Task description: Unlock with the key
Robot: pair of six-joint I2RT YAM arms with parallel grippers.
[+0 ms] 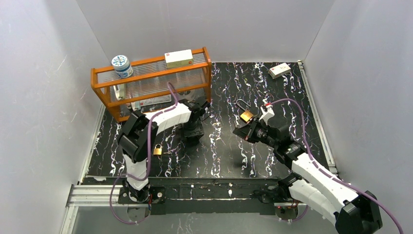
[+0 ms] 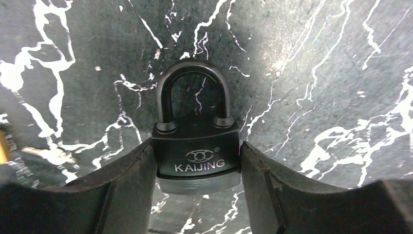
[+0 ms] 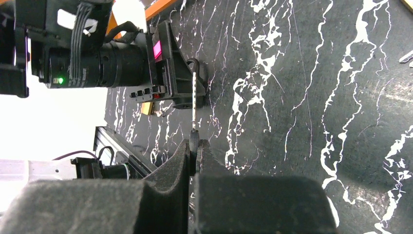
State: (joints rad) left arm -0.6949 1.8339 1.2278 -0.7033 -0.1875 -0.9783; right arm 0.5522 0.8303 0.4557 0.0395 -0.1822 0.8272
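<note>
Padlock [image 2: 197, 146], black, stamped KAIJING, sits in the left gripper [image 2: 197, 163], jaws pinching its body from 9 and 3 o'clock, pads [image 2: 131, 180] tight on both flanks, low over the marbled table [image 2: 316, 73], near mid-table in the top view. On the right wrist camera, the right gripper [image 3: 194, 146] has its jaws pressed onto the key [image 3: 194, 102] at the bow. Danger now, by my read: that hold on a thin bow is narrow, so any push off the keyway line could swivel the key in the pads or skate its tip across the lock's base, and a hard shove could slide the padlock through the left pads. Turn before full depth and the key may bind. Now the lines. The padlock's long axis runs 12 to 6 in the left wrist view, closed shackle to 12, base toward 6, slot hidden. The key's blade lies 6 to 12 in the right wrist view, tip at 12, still well short of the left gripper. It has not entered yet
</note>
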